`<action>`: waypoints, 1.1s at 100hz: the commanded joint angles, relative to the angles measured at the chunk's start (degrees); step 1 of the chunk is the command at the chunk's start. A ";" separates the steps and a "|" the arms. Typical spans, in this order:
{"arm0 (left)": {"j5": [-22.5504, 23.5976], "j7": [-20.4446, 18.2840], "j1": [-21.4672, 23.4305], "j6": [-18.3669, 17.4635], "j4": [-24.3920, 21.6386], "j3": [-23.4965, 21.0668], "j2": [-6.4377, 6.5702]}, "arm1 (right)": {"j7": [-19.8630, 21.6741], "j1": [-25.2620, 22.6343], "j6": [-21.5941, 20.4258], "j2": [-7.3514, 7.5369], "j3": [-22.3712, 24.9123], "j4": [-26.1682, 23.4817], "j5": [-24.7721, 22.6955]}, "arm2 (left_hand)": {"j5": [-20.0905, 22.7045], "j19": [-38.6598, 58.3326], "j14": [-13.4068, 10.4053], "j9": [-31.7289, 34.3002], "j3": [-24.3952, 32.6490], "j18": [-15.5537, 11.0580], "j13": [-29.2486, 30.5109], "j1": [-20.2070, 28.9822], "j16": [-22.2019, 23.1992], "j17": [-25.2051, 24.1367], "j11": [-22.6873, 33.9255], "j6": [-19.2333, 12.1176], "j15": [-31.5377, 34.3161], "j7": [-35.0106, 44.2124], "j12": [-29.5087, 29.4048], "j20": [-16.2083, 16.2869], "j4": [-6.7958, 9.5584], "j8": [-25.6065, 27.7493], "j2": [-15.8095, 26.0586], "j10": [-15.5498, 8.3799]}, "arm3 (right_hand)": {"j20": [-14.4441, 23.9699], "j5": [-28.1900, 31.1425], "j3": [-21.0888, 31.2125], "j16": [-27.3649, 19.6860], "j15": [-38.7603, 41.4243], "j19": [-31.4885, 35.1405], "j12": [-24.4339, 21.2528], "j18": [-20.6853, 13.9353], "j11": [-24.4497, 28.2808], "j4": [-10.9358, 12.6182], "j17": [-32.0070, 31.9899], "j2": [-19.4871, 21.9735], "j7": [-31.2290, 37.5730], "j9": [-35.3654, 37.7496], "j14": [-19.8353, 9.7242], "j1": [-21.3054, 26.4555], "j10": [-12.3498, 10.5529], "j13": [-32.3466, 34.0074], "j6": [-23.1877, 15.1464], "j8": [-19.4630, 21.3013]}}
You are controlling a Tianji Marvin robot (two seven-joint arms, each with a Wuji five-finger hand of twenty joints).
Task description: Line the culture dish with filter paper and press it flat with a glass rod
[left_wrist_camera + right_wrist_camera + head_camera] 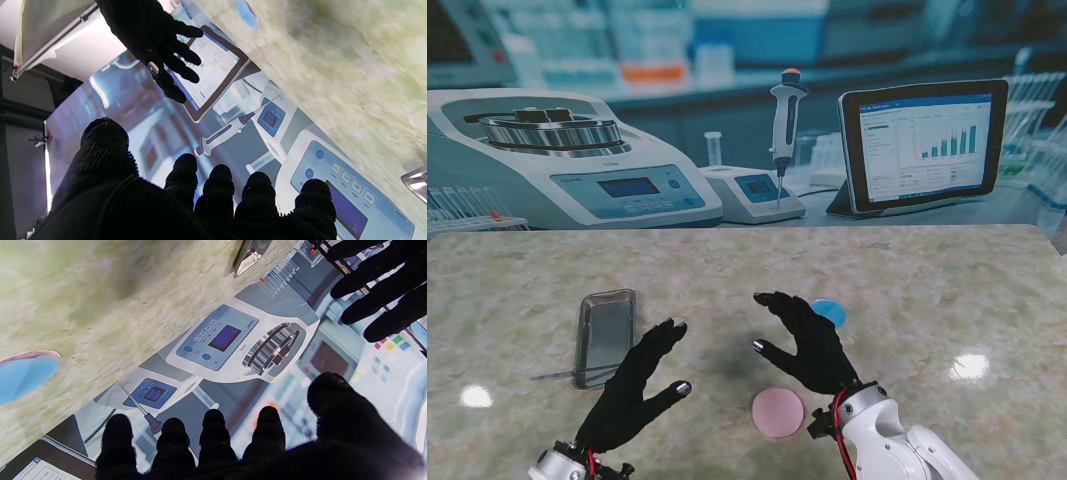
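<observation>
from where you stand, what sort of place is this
Probably a mock lab bench: a marble-look table before a printed backdrop of lab instruments, with a metal tray and a pink disc laid out.

Left robot hand (632,385) and right robot hand (809,342) hover apart, fingers spread, apparently holding nothing

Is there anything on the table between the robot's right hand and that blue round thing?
Nothing visible. The right hand hovers open right beside the blue disc, its fingers partly covering the disc's edge from the stand's view.
</observation>
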 commanded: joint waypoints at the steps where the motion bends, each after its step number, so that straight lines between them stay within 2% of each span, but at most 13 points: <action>1: -0.45 0.29 -0.79 0.94 0.51 0.42 -0.62 | 0.06 -0.11 -0.13 -0.34 -0.59 0.58 0.26 | -1.44 -3.69 -2.54 -2.09 -1.32 -2.74 -1.93 0.09 -1.13 0.00 -1.27 -0.22 -1.19 -1.45 -1.63 -2.72 1.98 -0.63 1.83 -2.34 | -0.99 -0.01 -0.77 -0.96 -2.00 -1.80 -0.37 -1.04 -1.48 0.50 -1.13 1.50 -1.13 -2.13 -1.73 -0.54 -2.58 -1.59 -0.94 -0.82; 40: -3.46 2.46 -4.52 5.19 1.91 3.29 -1.41 | 0.00 0.43 -1.95 -0.34 -2.28 3.24 1.12 | -1.62 -3.40 -2.25 -2.08 -1.23 -2.56 -1.90 0.59 -0.76 0.11 -1.03 -0.52 -0.83 -0.83 -0.65 -4.30 2.03 -0.27 2.55 -2.14 | -0.69 0.19 -1.37 -0.66 -2.00 -2.83 -0.08 -0.95 -2.86 -0.42 -0.91 2.80 -1.78 -2.32 -1.63 -2.53 -2.78 -1.52 -1.13 -3.63; 57: -4.23 3.16 -5.06 6.28 2.35 4.04 -1.65 | -0.28 0.20 -2.73 -0.38 -2.10 3.62 1.39 | -1.86 -3.51 -2.62 -2.35 -1.80 -2.78 -2.07 -0.80 -1.84 0.08 -1.78 -0.37 -1.32 -3.68 -2.45 -5.56 1.81 -1.84 3.52 -2.72 | -0.36 0.20 -1.32 -0.65 -2.20 -2.89 0.05 -1.22 -3.32 -0.57 -0.83 2.78 -1.84 -2.43 -2.13 -2.65 -3.11 -1.70 -1.17 -4.68; 70: -4.63 3.41 -5.37 6.90 2.53 4.43 -1.75 | -0.02 0.20 -3.43 -0.36 -2.06 3.84 1.97 | -1.50 -3.57 -2.68 -2.31 -1.82 -2.83 -2.03 -1.13 -2.36 0.13 -1.84 -0.86 -1.42 -3.79 -3.05 -5.99 1.69 -1.92 3.83 -2.77 | -0.91 0.51 -1.00 -2.26 -2.84 -5.29 -1.24 -2.41 -5.21 -0.67 -0.49 2.79 -2.31 -2.23 -3.04 -2.98 -3.64 -1.74 -0.78 -9.58; 72: -4.67 3.44 -5.38 6.97 2.52 4.47 -1.76 | 0.03 0.24 -3.57 -0.36 -2.06 3.90 2.06 | -1.42 -3.57 -2.68 -2.30 -1.82 -2.79 -2.03 -1.14 -2.40 0.13 -1.83 -1.00 -1.41 -3.72 -3.10 -6.04 1.68 -1.88 3.84 -2.81 | -1.31 0.74 -1.05 -3.24 -2.92 -6.39 -2.16 -2.73 -5.53 -0.69 -0.20 2.77 -2.56 -2.08 -3.30 -3.00 -3.85 -1.68 -0.48 -11.95; 75: -4.70 3.53 -5.38 7.07 2.49 4.55 -1.78 | 0.07 0.31 -3.79 -0.37 -2.07 4.01 2.25 | -1.41 -3.56 -2.64 -2.30 -1.80 -2.76 -2.04 -1.13 -2.49 0.13 -1.80 -1.13 -1.41 -3.62 -3.18 -6.13 1.67 -1.83 3.87 -2.83 | -1.45 0.70 -1.04 -3.62 -3.00 -6.83 -2.52 -3.09 -5.64 -0.68 -0.22 2.80 -2.68 -2.08 -3.63 -3.01 -4.04 -1.73 -0.03 -12.89; 77: -4.69 3.61 -5.37 7.14 2.47 4.60 -1.80 | 0.06 0.38 -3.94 -0.40 -2.09 4.10 2.42 | -1.41 -3.56 -2.73 -2.30 -1.78 -2.77 -2.03 -1.12 -2.55 0.14 -1.79 -1.23 -1.40 -3.54 -3.23 -6.19 1.67 -1.78 3.90 -2.86 | -1.43 0.93 -0.93 -4.70 -2.88 -8.06 -3.84 -3.27 -5.26 -0.70 0.07 2.78 -2.28 -2.09 -3.84 -3.17 -4.15 -1.76 0.12 -17.09; 81: -4.62 3.70 -5.36 7.30 2.44 4.70 -1.80 | 0.05 0.51 -4.13 -0.45 -2.12 4.23 2.82 | -1.42 -3.55 -2.68 -2.29 -1.80 -2.76 -2.05 -1.17 -2.63 0.13 -1.76 -1.19 -1.40 -3.45 -3.30 -6.28 1.66 -1.72 3.94 -2.87 | -1.62 1.16 -0.79 -5.47 -3.19 -9.22 -4.98 -3.62 -5.69 -0.65 0.24 2.73 -2.56 -1.89 -4.08 -3.35 -4.41 -1.68 0.32 -19.59; 85: -4.57 3.68 -5.35 7.44 2.38 4.76 -1.79 | 0.04 0.64 -4.31 -0.49 -2.15 4.34 3.19 | -1.48 -3.55 -2.63 -2.32 -1.79 -2.76 -2.03 -1.16 -2.71 0.14 -1.77 -1.24 -1.39 -3.40 -3.37 -6.37 1.66 -1.69 3.93 -2.90 | -1.73 1.12 -0.79 -5.71 -3.30 -9.68 -5.34 -3.98 -5.83 -0.67 0.16 2.69 -2.73 -1.85 -4.46 -3.45 -4.68 -1.72 0.72 -20.28; 88: -4.58 3.69 -5.35 7.51 2.34 4.81 -1.80 | 0.04 0.72 -4.42 -0.51 -2.16 4.41 3.39 | -1.52 -3.55 -2.69 -2.31 -1.78 -2.75 -2.08 -1.17 -2.78 0.13 -1.77 -1.30 -1.41 -3.39 -3.43 -6.45 1.67 -1.68 4.01 -2.95 | -2.13 1.43 -0.70 -6.69 -3.34 -11.21 -6.62 -4.22 -5.86 -0.71 0.64 2.70 -3.07 -1.73 -4.55 -3.59 -4.86 -1.61 0.93 -22.76; 110: -4.57 3.54 -5.20 7.65 1.87 4.75 -1.76 | 0.26 0.89 -5.04 -0.49 -2.08 4.59 3.70 | -1.49 -3.56 -2.72 -2.29 -1.84 -2.70 -2.07 -1.33 -3.08 0.13 -1.68 -1.73 -1.39 -3.15 -3.56 -6.91 1.64 -1.54 4.22 -3.08 | -1.95 1.59 -0.67 -6.64 -3.27 -11.98 -7.37 -4.19 -5.83 -0.75 0.70 2.52 -2.79 -1.75 -4.27 -4.08 -5.16 -1.74 -0.46 -24.37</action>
